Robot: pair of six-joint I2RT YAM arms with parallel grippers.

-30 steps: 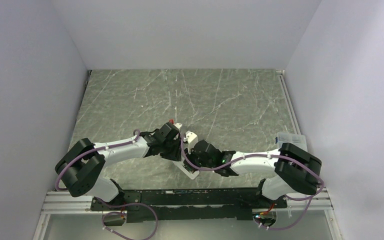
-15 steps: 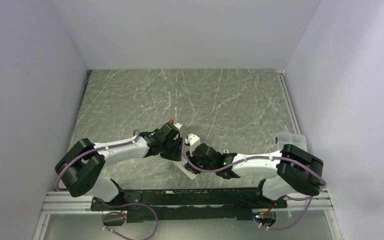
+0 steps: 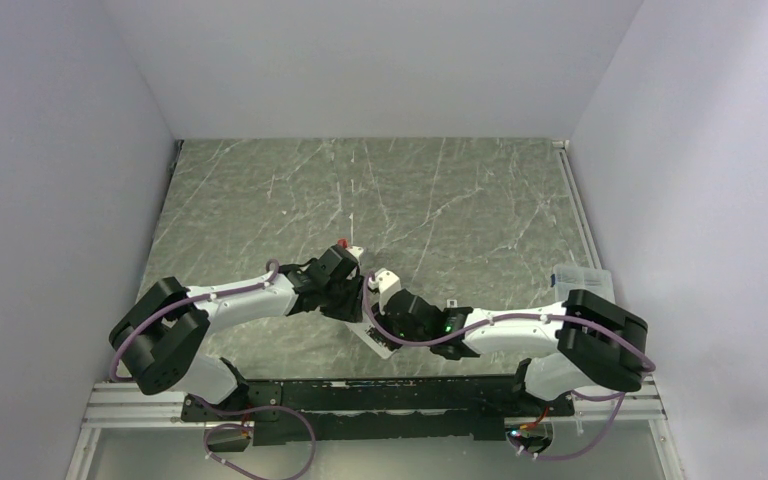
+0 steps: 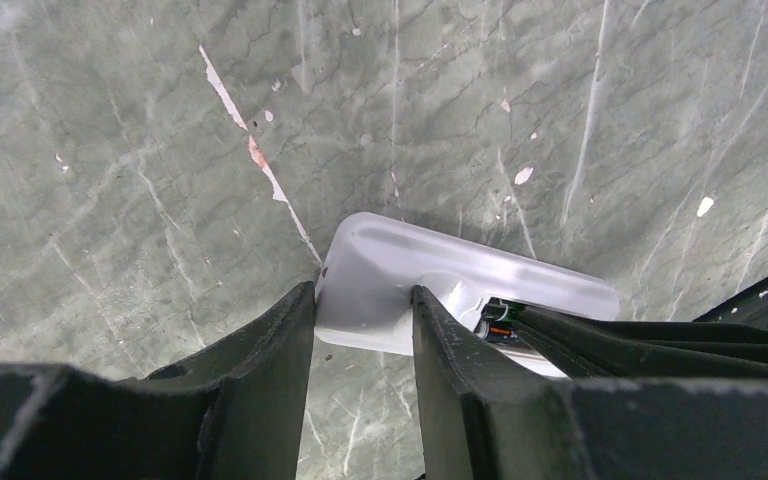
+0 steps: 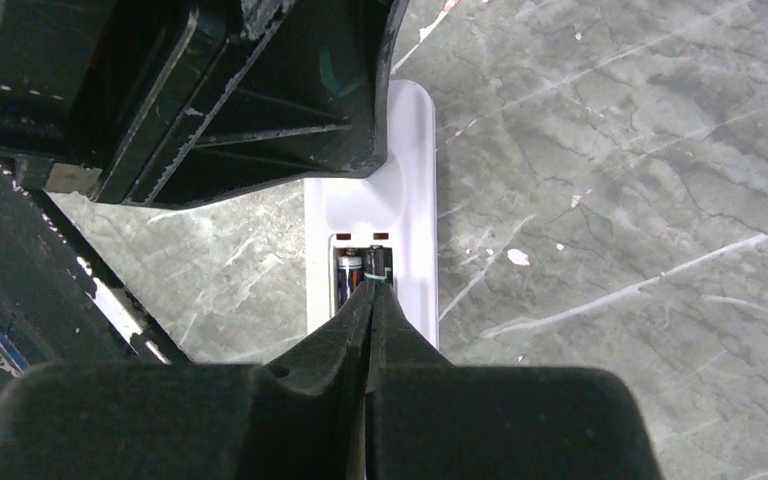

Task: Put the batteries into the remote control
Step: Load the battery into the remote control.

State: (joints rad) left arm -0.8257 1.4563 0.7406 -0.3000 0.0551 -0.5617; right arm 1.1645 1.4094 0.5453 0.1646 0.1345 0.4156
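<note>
Pressing closed-tipped, the right pincer (image 5: 372, 290) sits directly over batteries (image 5: 362, 270) in the remote control (image 5: 407, 180), whose length the left pincer (image 4: 360, 310) grips crosswise.

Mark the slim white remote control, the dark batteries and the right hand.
Slim white remote control (image 4: 380, 265), left wrist view, rounded end.
Dark cylindrical batteries (image 5: 350, 272), right wrist view, seated cell's side.
Right hand (image 5: 372, 292), right wrist view, closed fingertips.

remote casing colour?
White; the remote control shows best in the right wrist view, on the grey-green marbled table.
</note>
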